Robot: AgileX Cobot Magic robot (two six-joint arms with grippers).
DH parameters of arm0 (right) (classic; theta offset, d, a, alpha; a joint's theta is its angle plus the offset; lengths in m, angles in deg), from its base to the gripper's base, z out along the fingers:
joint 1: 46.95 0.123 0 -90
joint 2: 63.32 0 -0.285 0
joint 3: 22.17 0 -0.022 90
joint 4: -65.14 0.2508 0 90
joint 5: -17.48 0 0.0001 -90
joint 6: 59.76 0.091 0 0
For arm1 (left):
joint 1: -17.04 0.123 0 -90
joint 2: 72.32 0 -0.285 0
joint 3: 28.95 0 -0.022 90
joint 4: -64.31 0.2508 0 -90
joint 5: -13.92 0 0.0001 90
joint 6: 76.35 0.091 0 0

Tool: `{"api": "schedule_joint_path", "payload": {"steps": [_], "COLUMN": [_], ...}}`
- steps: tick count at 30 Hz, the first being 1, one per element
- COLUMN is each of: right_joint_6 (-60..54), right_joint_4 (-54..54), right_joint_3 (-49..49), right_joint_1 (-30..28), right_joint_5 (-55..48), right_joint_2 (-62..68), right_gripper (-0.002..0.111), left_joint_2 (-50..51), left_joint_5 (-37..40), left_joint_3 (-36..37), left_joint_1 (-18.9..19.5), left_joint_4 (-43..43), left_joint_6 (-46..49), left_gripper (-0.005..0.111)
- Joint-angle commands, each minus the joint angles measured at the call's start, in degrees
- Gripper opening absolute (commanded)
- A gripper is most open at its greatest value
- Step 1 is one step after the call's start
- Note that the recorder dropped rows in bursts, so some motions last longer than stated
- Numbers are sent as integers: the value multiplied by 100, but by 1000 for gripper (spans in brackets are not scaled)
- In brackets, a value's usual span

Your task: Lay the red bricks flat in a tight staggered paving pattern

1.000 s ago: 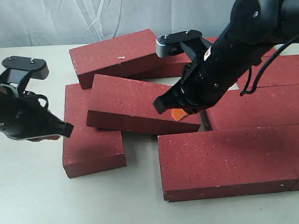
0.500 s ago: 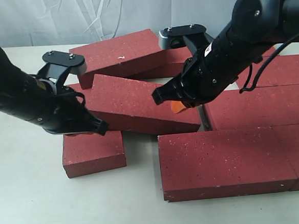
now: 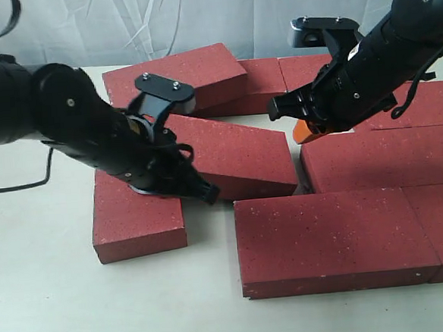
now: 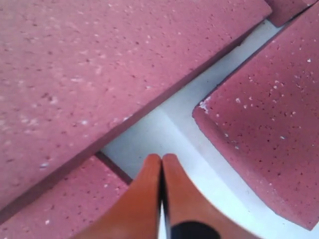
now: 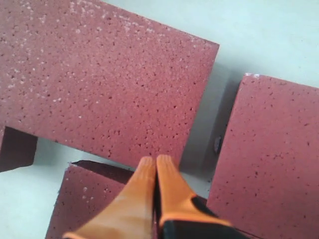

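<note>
Several red bricks lie on the white table. One tilted brick (image 3: 240, 153) leans with its left end on a flat brick (image 3: 134, 218). My left gripper (image 3: 208, 193) is shut and empty, its tip low at the tilted brick's front edge, by the gap to the front brick (image 3: 333, 238). In the left wrist view the shut fingertips (image 4: 162, 158) point at a strip of bare table (image 4: 164, 124) between bricks. My right gripper (image 3: 304, 132) is shut and empty, hovering just past the tilted brick's right end. Its orange fingertips (image 5: 155, 160) hang over the brick's edge (image 5: 99, 79).
A brick with a small white mark (image 3: 177, 74) sits at the back, behind the tilted one. More bricks lie at the back right (image 3: 265, 75) and right (image 3: 381, 159). The left arm hides the tilted brick's left end. Bare table (image 3: 63, 298) lies front left.
The left arm swung right from the table's left side across the flat brick to the tilted brick's front edge. The right gripper drew back to the right, off the tilted brick.
</note>
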Motion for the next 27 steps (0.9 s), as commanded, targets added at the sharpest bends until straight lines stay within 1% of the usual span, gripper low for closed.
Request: {"api": "schedule_joint_path", "payload": {"steps": [1,7,11,13,16,21,23,25,27], "right_joint_6": [0,0,0,0,0,-24,-24,-24,-24], "right_joint_4": [-11,-11,-1,-3,-22,-22,-22,-22,-22], "right_joint_3": [-29,-29,-29,-29,-29,-29,-29,-29,-29], "right_joint_1": [-26,-26,-26,-26,-26,-26,-26,-26,-26], "right_joint_5": [10,18,18,5,-7,-29,-29,-39,-50], "right_joint_2": [-3,-3,-3,-3,-3,-3,-3,-3,-3], "right_gripper": [-1,-1,-1,-1,-1,-1,-1,-1,-1], "left_joint_2": [406,789,922,935,935,872,796,708,589], "left_joint_5": [-55,-153,-124,-21,219,741,903,1007,1048], "left_joint_3": [-164,-176,-176,-176,-176,-163,-163,-163,-137], "left_joint_1": [-246,-314,-314,-314,-304,-304,-304,-279,-203], "left_joint_4": [-103,-46,274,465,1070,2807,3275,3576,3688], "left_joint_6": [14,26,-7,-198,-800,-2246,-2630,-2907,-2965], "left_gripper": [0,0,0,0,0,0,0,0,0]}}
